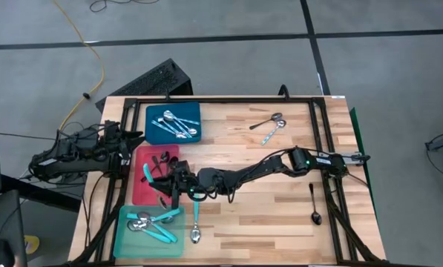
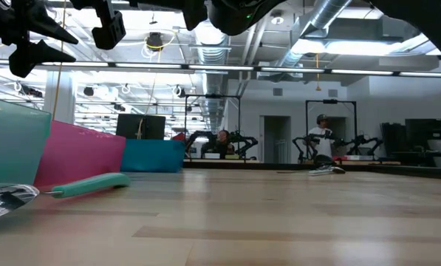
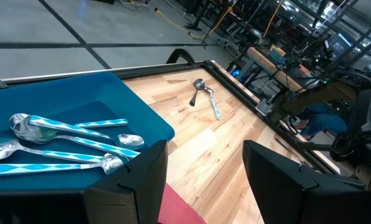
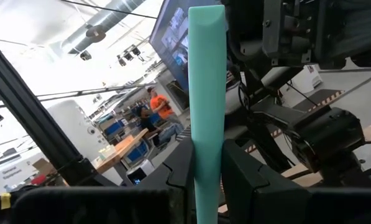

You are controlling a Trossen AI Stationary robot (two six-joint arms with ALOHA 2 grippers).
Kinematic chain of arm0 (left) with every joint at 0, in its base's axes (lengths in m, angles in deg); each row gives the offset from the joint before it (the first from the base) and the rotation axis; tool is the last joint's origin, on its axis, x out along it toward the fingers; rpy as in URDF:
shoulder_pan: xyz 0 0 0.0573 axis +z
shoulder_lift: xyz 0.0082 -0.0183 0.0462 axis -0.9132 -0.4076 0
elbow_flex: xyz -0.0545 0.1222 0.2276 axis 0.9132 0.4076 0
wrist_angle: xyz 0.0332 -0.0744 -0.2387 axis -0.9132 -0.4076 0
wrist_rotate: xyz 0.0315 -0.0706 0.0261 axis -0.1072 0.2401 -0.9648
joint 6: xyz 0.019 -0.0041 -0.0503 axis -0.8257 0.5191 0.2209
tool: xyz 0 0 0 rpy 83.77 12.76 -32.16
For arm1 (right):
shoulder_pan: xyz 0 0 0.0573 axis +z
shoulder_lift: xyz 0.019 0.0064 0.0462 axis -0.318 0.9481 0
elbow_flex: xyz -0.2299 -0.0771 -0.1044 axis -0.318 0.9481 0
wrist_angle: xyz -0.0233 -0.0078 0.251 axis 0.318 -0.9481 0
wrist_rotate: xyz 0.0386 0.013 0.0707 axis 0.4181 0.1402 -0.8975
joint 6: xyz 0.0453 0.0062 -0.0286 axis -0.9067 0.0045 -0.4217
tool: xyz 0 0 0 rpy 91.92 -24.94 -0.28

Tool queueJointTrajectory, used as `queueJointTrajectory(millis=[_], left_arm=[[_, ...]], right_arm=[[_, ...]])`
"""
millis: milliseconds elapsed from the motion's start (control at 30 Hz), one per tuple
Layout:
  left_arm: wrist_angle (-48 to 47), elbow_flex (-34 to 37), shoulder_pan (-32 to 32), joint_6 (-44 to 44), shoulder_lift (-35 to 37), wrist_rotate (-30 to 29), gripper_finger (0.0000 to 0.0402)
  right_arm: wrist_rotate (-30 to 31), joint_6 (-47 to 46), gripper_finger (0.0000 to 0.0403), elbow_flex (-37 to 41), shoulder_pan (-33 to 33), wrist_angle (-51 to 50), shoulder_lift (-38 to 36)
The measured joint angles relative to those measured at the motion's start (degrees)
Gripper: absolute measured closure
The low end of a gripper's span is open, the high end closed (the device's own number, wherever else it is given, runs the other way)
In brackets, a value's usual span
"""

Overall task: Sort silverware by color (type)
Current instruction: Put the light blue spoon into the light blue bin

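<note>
Right wrist view shows the right end effector (image 4: 207, 171) closed on the flat turquoise plastic handle (image 4: 207, 93) of a spoon, the handle standing up between the two dark fingers. In the high view this end effector (image 1: 182, 180) hangs over the near edge of the red flat tray (image 1: 143, 194), beside the teal flat tray (image 1: 125, 239) that already holds turquoise-handled spoons (image 1: 156, 221).

Step in hand, as judged: transport of one turquoise-handled spoon to its tray. The next move calls for carrying it over the teal flat tray, lowering, then releasing so it lies with its own kind.

Remaining work: one turquoise-handled spoon (image 1: 195, 219) lies on the wooden surface (image 1: 280, 222) just beside the teal tray, two spoons (image 1: 269, 127) lie at the far side, and one black spoon (image 1: 314, 205) lies near the right.

The left end effector (image 3: 204, 180) waits open by the blue flat tray (image 1: 153, 135).
</note>
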Motion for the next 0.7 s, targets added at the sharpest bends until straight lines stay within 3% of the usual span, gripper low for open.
queueJointTrajectory(millis=[700], left_arm=[[-0.37,0.02,0.0,0.11,0.01,-0.55,0.0207]], right_arm=[[2.06,-3.3,0.0321,0.03,2.26,-4.31,0.6]])
